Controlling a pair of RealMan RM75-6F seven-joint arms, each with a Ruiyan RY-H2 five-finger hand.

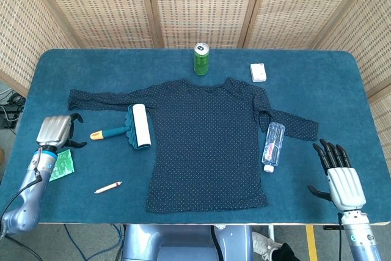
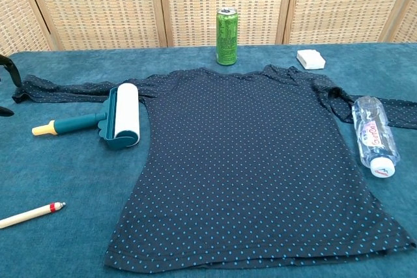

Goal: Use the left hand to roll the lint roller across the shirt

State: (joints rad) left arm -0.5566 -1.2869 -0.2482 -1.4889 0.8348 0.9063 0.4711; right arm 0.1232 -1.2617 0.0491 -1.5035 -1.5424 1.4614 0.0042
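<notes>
The left hand (image 1: 55, 131) was seen at the table's left edge, its dark fingers (image 1: 76, 117) spread and curved with nothing held, just short of the yellow tip of the lint roller (image 1: 127, 128). The roller lay flat, its white drum resting at the left side of the shirt (image 1: 208, 142) below the sleeve, its teal handle pointed toward that hand. The navy dotted shirt was spread flat across the middle of the blue table (image 1: 342, 90). The right hand (image 1: 339, 175) was held apart at the near right corner, fingers extended and empty. A green packet (image 1: 61, 165), a pencil (image 1: 107, 187), a water bottle (image 1: 272, 145), a green can (image 1: 201, 58) and a small white box (image 1: 258, 72) were also seen on the table.
</notes>
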